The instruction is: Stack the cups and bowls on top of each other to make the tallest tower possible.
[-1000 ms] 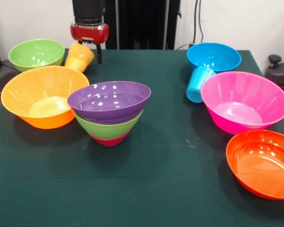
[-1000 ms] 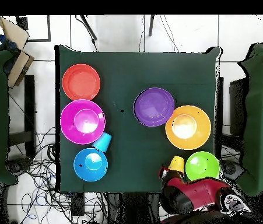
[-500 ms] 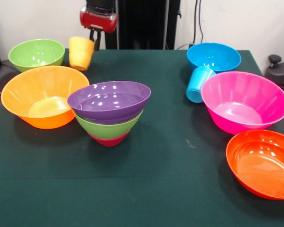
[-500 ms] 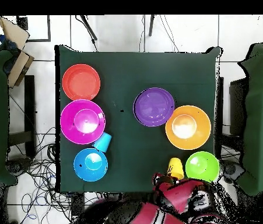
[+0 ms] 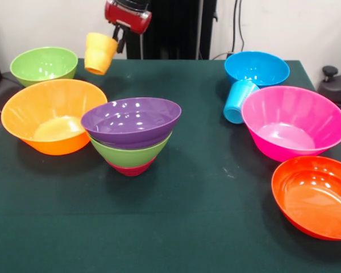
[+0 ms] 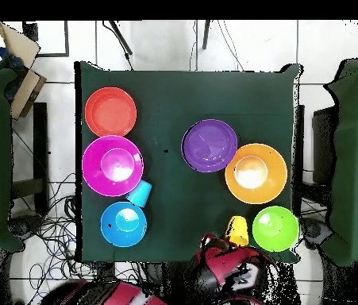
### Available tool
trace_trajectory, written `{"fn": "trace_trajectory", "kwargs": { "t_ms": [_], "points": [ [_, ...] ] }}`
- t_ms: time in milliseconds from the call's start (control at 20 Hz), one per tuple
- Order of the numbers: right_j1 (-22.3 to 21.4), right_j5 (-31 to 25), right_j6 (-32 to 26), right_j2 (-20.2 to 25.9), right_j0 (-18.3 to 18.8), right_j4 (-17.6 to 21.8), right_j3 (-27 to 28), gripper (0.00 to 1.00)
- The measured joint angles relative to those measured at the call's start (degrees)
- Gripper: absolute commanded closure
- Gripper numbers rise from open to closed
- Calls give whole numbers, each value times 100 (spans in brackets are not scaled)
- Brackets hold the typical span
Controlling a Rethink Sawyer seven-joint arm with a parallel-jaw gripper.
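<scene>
My gripper [image 5: 119, 37] is shut on the yellow-orange cup [image 5: 100, 53] and holds it in the air above the table's far left part, next to the green bowl [image 5: 44, 63]; the cup also shows in the overhead view [image 6: 237, 231]. The tower [image 5: 131, 134] stands mid-table: a purple bowl [image 6: 209, 145] on a green bowl on a small crimson bowl. The light blue cup [image 5: 238, 100] lies on its side between the blue bowl [image 5: 257, 67] and the large pink bowl [image 5: 293, 120].
The large orange bowl [image 5: 52, 115] sits left of the tower. The red-orange bowl [image 5: 315, 196] is at the front right. In the overhead view the arm's red and black body [image 6: 229, 274] is at the table's bottom edge.
My gripper has lifted the yellow-orange cup off the table, turned it, though it is still tilted, and raised it a little toward the right in the front view.
</scene>
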State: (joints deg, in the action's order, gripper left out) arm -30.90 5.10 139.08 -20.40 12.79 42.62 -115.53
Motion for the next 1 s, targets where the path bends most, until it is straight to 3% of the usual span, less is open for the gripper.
{"fn": "trace_trajectory", "kwargs": {
  "t_ms": [50,100,250,450,650,800,1000],
  "points": [
    [-69,-90,0,120,144,-33,-41,100],
    [-347,-594,-8,706,929,-239,-217,100],
    [-563,-1600,-41,1510,2132,-596,-348,100],
    [-594,-3090,-176,2348,3331,-890,-336,100],
    [-605,-4069,-426,2873,3743,-981,-336,100],
    [-623,-4496,-613,3216,3826,-1016,-336,100],
    [-623,-4665,-755,3576,3877,-1107,-341,100]
  ]
}}
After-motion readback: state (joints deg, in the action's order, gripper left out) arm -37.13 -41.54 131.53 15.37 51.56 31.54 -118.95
